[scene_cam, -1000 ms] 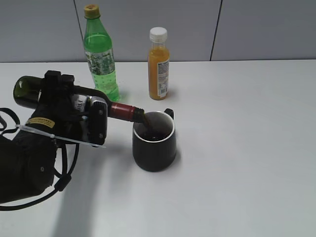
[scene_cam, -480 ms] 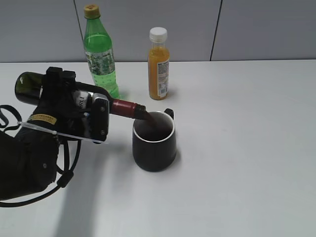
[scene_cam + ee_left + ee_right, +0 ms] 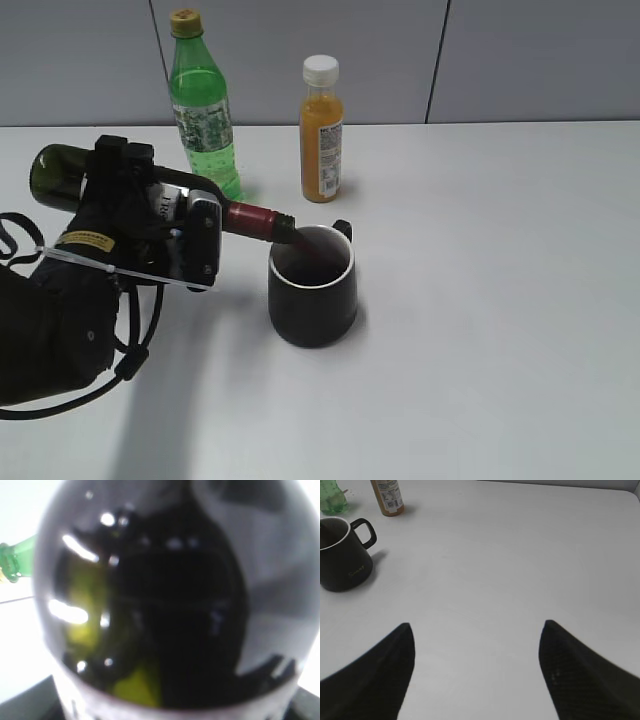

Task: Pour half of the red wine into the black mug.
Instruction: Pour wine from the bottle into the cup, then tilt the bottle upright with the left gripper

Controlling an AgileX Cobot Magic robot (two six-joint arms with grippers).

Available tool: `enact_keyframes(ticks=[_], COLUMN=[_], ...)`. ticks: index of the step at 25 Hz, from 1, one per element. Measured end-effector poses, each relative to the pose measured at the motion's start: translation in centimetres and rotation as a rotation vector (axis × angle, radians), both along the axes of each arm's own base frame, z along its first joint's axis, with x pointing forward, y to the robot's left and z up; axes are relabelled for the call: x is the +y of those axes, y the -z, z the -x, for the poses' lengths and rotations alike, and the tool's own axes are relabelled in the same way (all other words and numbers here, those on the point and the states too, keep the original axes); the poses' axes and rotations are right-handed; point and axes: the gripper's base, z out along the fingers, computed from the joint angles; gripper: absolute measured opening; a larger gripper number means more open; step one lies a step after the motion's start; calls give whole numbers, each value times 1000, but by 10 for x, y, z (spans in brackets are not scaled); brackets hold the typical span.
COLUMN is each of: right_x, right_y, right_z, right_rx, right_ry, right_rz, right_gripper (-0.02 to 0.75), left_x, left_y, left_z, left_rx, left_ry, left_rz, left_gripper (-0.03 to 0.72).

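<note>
Now left end effector (image 3: 150, 235) clamping tilted wine bottle (image 3: 60, 175), mouth over black mug (image 3: 312, 298)

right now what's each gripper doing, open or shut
Left gripper: shut on the wine bottle, tipped over the black mug.
Right gripper: open, holding nothing.

A white table (image 3: 500, 300) fills the view; a grey panelled wall (image 3: 540, 60) with 2 dark vertical seams stands at 12 o'clock, lit evenly.
</note>
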Motion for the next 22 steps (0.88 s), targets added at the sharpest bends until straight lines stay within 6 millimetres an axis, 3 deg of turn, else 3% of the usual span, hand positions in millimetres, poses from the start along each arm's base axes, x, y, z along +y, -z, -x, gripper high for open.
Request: enact_keyframes(ticks=[18, 22], right_x=[0, 0], right_y=[0, 0], right_z=[0, 0], right_rx=[0, 0], right_ry=[-1, 0], right_rz=[2, 1], right_gripper=[585, 585], left_x=[0, 0], left_y=[0, 0], left_z=[0, 0], left_rx=[-1, -13], left_ry=[0, -15], left_rz=[4, 85], left_gripper=[532, 532])
